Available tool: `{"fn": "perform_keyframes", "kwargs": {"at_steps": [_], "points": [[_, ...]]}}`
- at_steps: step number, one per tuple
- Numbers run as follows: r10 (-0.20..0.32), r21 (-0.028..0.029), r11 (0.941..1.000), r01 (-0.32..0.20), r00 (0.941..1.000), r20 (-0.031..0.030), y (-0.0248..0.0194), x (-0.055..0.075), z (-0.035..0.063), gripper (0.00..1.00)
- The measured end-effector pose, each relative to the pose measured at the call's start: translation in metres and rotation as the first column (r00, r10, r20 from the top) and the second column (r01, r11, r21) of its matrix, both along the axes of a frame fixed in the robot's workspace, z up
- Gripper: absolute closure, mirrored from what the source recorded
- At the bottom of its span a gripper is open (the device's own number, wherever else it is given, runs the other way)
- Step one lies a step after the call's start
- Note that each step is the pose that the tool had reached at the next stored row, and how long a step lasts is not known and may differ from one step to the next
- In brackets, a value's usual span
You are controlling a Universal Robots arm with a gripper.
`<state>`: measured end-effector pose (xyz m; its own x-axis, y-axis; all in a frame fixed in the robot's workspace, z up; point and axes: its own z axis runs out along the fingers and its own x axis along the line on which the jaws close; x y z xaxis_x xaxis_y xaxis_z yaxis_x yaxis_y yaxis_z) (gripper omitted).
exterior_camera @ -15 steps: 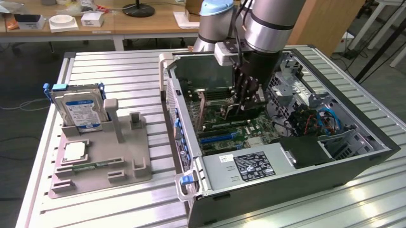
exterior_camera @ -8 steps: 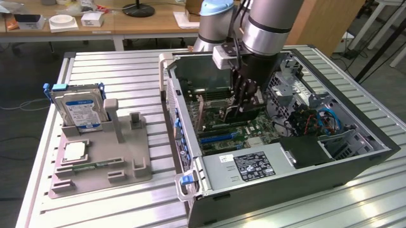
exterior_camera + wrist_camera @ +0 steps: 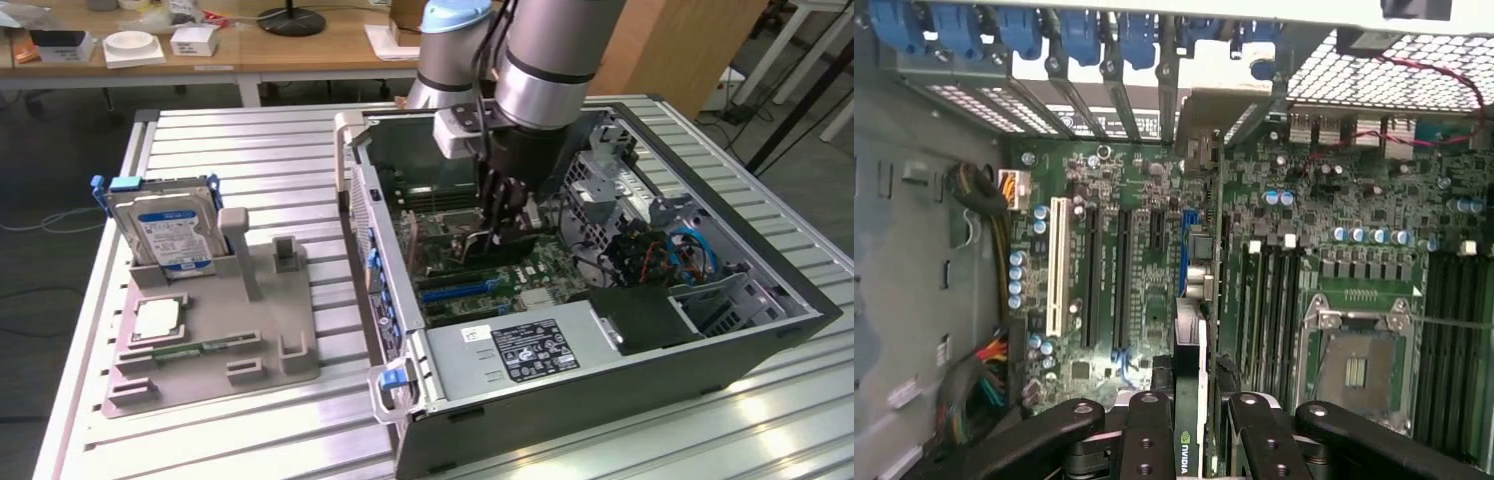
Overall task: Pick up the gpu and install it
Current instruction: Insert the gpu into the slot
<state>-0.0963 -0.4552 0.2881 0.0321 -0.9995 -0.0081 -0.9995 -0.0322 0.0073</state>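
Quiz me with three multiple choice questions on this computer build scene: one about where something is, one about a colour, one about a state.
1. Where is the hard drive? A in a cardboard box; B upright in the gray fixture; C in a person's hand.
2. Its label is: A blue; B red; C yellow.
3. The gripper is: A open and empty; B shut on a screwdriver; C shut on the gpu.
Answers: B, it stands in the fixture; A, the label shows blue; C, the fingers clamp the card above the motherboard.
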Motion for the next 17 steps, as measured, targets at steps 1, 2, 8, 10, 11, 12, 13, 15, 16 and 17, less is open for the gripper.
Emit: {"fn": "perform_keyframes", "kwargs": {"at_steps": [1, 2, 8, 10, 11, 12, 13, 15, 16, 17], "points": [[0.000, -0.0001, 1.0000, 0.000, 1.0000, 0.0005, 0.0000, -0.001, -0.0018, 0.74], [0.000, -0.0002, 1.0000, 0.000, 1.0000, 0.0010, 0.0000, -0.002, -0.0038, 0.74], [0.000, -0.0003, 1.0000, 0.000, 1.0000, 0.0028, 0.0000, -0.003, -0.0104, 0.74], [0.000, -0.0004, 1.0000, 0.000, 1.0000, 0.0027, -0.0007, -0.003, -0.0115, 0.74], [0.000, -0.0004, 1.0000, 0.000, 1.0000, 0.0027, -0.0009, -0.003, -0.0122, 0.74], [0.000, -0.0005, 1.0000, 0.000, 1.0000, 0.0026, -0.0009, -0.004, -0.0133, 0.74], [0.000, -0.0005, 1.0000, 0.000, 1.0000, 0.0027, -0.0009, -0.006, -0.0146, 0.74], [0.000, -0.0008, 1.0000, 0.000, 1.0000, 0.0027, -0.0009, -0.009, -0.0172, 0.74], [0.000, -0.0012, 1.0000, 0.000, 1.0000, 0.0028, -0.0009, -0.010, -0.0183, 0.74], [0.000, -0.0015, 1.0000, 0.000, 1.0000, 0.0027, -0.0009, -0.010, -0.0191, 0.74]]}}
